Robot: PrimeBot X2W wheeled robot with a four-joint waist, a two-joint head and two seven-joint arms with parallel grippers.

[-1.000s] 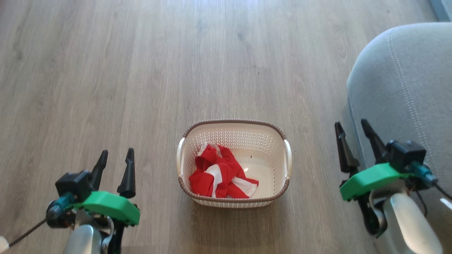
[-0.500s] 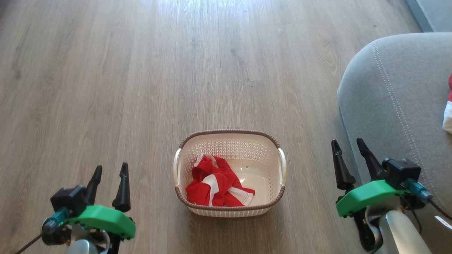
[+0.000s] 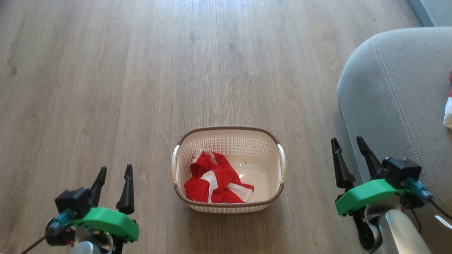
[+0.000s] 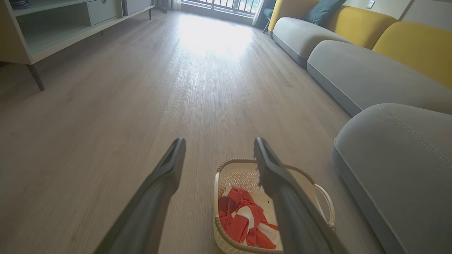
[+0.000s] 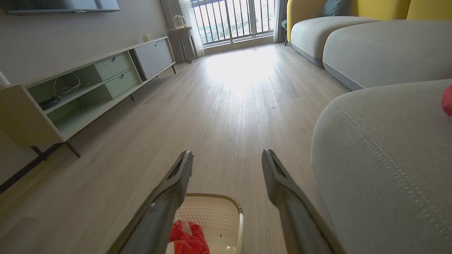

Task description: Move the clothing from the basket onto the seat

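Observation:
A cream basket with a brown rim stands on the wood floor in the head view. Crumpled red and white clothing lies in its left half; its right half shows its bare bottom. The basket and clothing also appear in the left wrist view, and the clothing in the right wrist view. A second red and white garment lies on the grey seat at the right edge. My left gripper hangs open to the basket's left. Open as well, my right gripper hovers between basket and seat.
A long low TV cabinet on thin legs runs along the left wall. More grey sofa cushions with yellow backs line the right side. Wood floor stretches ahead of the basket toward a bright window.
The head camera shifted, sliding the scene down and left and bringing the garment on the seat into view. Both grippers stay open; the clothing in the basket has not moved.

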